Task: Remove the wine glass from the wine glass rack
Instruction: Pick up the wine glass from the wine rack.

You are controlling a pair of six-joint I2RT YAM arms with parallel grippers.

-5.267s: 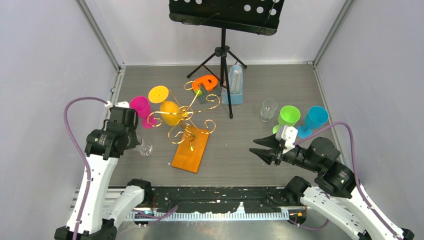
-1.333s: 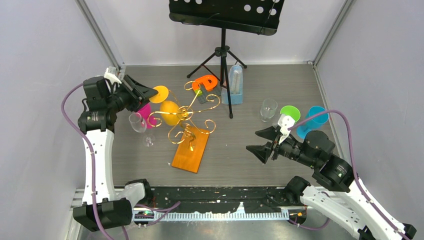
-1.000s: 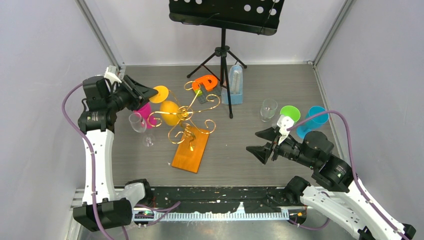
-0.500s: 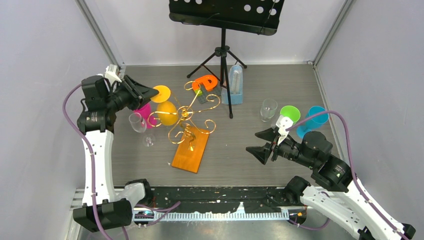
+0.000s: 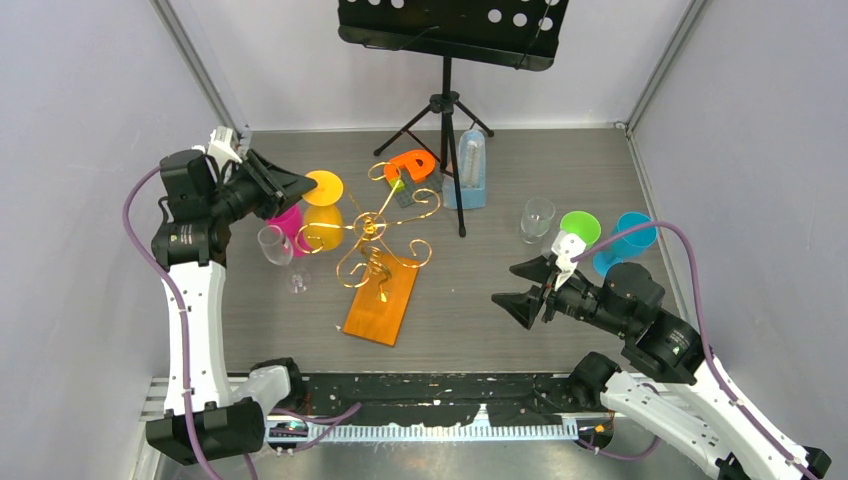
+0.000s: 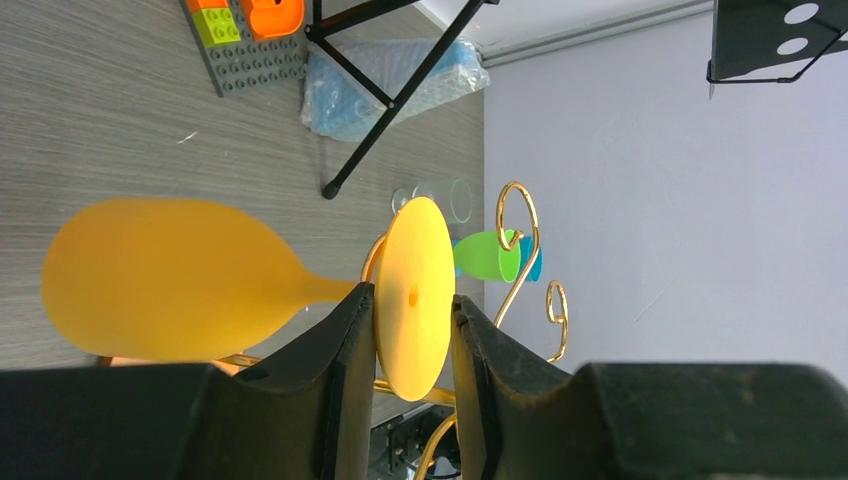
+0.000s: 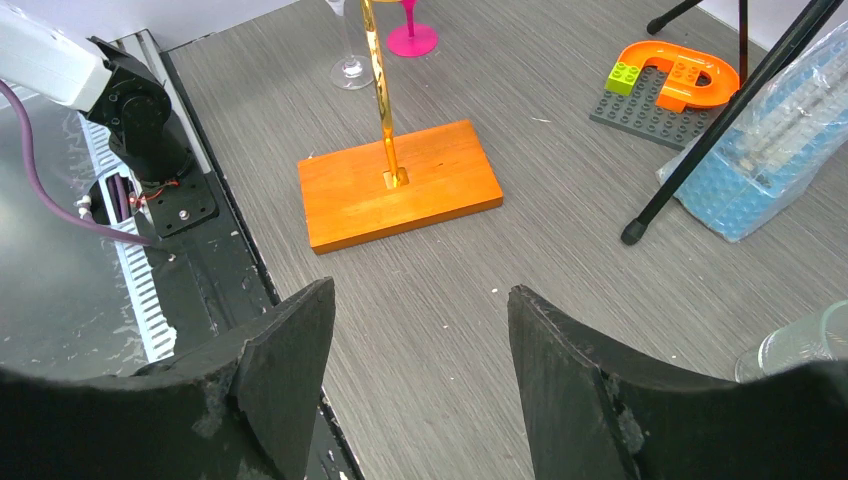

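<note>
The wine glass rack stands left of centre in the top view, with the yellow wine glass hanging on its upper-left arm, foot uppermost. The left gripper is by far the nearer and pinches that foot disc between narrow jaws, with the stem running away leftward in its wrist view. The right gripper gapes wide at lower right.

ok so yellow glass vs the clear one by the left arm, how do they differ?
Yellow glass is opaque; clear glass is see-through. Yellow glass hangs tipped over on the rack; clear glass stands upright on the table. Yellow glass's foot sits between the left gripper's fingers; no gripper is at the clear glass. Both are stemmed, with a round foot.
</note>
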